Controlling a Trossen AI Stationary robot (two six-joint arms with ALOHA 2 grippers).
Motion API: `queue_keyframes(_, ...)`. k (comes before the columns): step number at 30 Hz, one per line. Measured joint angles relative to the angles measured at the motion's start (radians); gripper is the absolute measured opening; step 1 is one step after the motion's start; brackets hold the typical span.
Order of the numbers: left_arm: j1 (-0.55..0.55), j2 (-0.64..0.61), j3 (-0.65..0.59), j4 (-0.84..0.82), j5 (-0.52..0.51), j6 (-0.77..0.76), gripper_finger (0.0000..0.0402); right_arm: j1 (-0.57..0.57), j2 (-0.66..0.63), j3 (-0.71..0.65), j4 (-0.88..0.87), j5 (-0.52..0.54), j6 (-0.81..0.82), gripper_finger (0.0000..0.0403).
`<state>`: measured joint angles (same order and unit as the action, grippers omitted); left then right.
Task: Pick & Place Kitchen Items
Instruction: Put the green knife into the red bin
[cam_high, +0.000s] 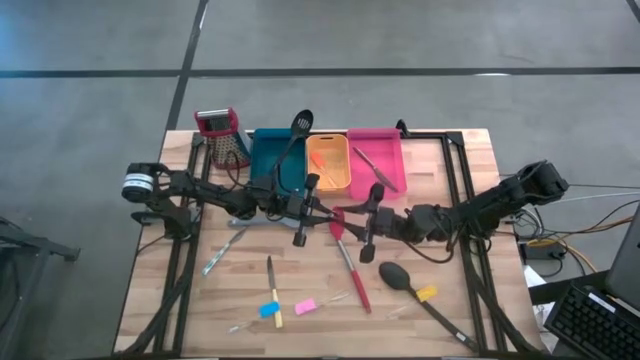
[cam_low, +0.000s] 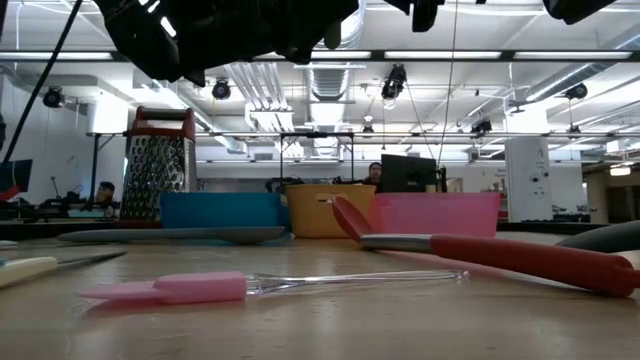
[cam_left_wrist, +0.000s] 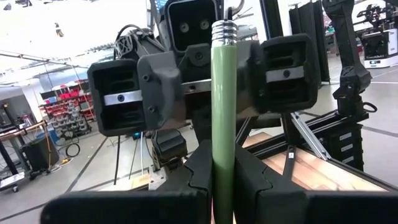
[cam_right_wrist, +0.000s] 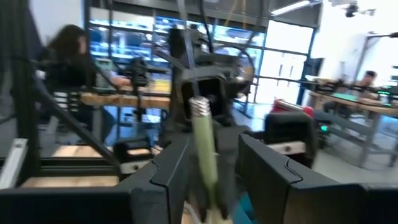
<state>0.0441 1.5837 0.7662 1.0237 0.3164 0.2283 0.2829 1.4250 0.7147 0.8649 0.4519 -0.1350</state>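
A utensil with an olive-green handle (cam_left_wrist: 222, 124) and a ribbed metal end cap (cam_left_wrist: 224, 31) stands roughly upright between my two grippers above the table's middle. My left gripper (cam_high: 320, 212) is shut on it. My right gripper (cam_high: 352, 218) faces it from the table's right side, open. Its two fingers stand on either side of the same handle (cam_right_wrist: 205, 155), and a gap shows beside the handle. The utensil's lower end is hidden in every view. My left gripper pinches the green handle's lower stretch (cam_left_wrist: 222, 186) between its two fingers. The fingers come level from the table's left side and lie across the handle. The handle stands upright with its metal cap on top, lifted clear of the table.
The teal bin (cam_high: 270, 165) holding a black slotted spatula (cam_high: 298, 128), the orange bin (cam_high: 328, 180), the pink bin (cam_high: 385, 140) and the grater (cam_high: 222, 135) stand at the far edge. A red spatula (cam_high: 352, 270), a black spoon (cam_high: 398, 275), a metal tool (cam_high: 225, 250) and small coloured pieces (cam_high: 272, 308) lie nearer.
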Motion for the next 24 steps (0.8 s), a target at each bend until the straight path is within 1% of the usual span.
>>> queue_keyframes(4,0.000,0.000,0.000,-0.003,0.000,0.000,0.0029,-0.002,0.030,0.016,-0.003,-0.008,-0.005,0.0156)
queue_keyframes(7,0.000,0.000,0.000,-0.005,0.000,0.000,0.0029,-0.014,0.078,0.050,0.000,-0.008,-0.015,0.0168)
queue_keyframes(11,0.000,0.001,0.001,-0.019,0.000,0.000,0.0029,-0.030,0.138,0.099,-0.004,-0.002,-0.056,0.0172)
queue_keyframes(13,0.000,0.001,0.000,-0.022,0.001,0.000,0.0029,-0.029,0.153,0.125,0.005,0.020,-0.084,0.0157)
queue_keyframes(14,0.000,0.001,0.000,-0.023,0.004,0.000,0.0029,-0.028,0.153,0.125,0.004,0.029,-0.101,0.0141)
queue_keyframes(16,0.000,0.001,0.000,-0.025,0.005,0.000,0.0029,-0.019,0.142,0.125,-0.010,0.039,-0.118,0.0097)
queue_keyframes(18,0.000,0.001,0.000,-0.029,0.005,0.001,0.0029,-0.010,0.120,0.121,-0.048,0.040,-0.132,0.0041)
queue_keyframes(19,0.000,0.001,0.002,-0.028,0.003,0.003,0.0029,-0.004,0.110,0.120,-0.065,0.038,-0.134,0.0029)
queue_keyframes(22,0.000,0.001,0.004,-0.031,-0.003,-0.014,0.0029,0.000,0.088,0.118,-0.103,0.034,-0.123,0.0024)
queue_keyframes(24,0.000,0.001,0.004,-0.031,-0.008,-0.038,0.0043,0.001,0.076,0.117,-0.121,0.035,-0.127,0.0024)
